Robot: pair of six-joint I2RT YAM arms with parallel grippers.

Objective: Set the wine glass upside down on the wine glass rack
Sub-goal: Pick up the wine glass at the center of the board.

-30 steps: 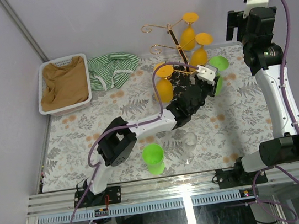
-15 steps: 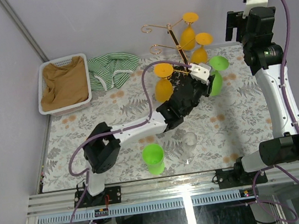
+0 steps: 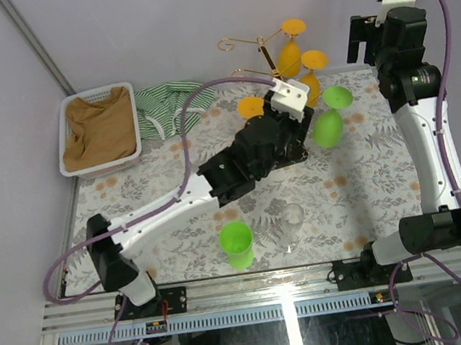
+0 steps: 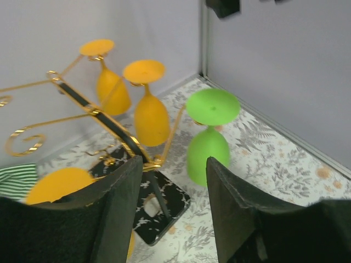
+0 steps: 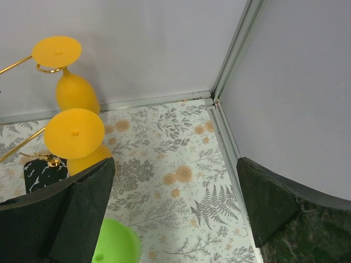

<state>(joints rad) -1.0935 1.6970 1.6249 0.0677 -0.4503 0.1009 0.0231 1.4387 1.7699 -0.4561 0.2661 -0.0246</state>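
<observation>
Green, foot up and bowl down, the green wine glass (image 4: 207, 156) hangs off a low curled arm on the right side of the wine glass rack (image 4: 118, 131). Can't tell whether its rim clears the table (image 3: 369, 179), since a finger hides that bit. Three orange glasses (image 4: 151, 118) hang the same way: two toward the back wall, and one low on the left, blurred in the left wrist view.

To my eye the hanging itself is done. The glass sits on its hook w/ nothing gripping it. What's left is prob just getting the arm out w/o bumping the rack or setting the glasses swinging. A green cup (image 3: 237, 244) and sth faint and clear beside it, maybe a glass, stand near the front edge, well apart from the rack.

The left arm runs in a long diagonal from its near-left base, nearly stretched flat, w/ the wrist over the rack's black base. The left gripper (image 4: 173, 181) has its jaws partway apart w/ nothing btwn them. The green glass is just beyond the right-hand finger, and I see no contact. The right arm stands tall at the back-right corner. The right gripper (image 5: 175, 164) is spread wide and empty, looking down on the rack from above
</observation>
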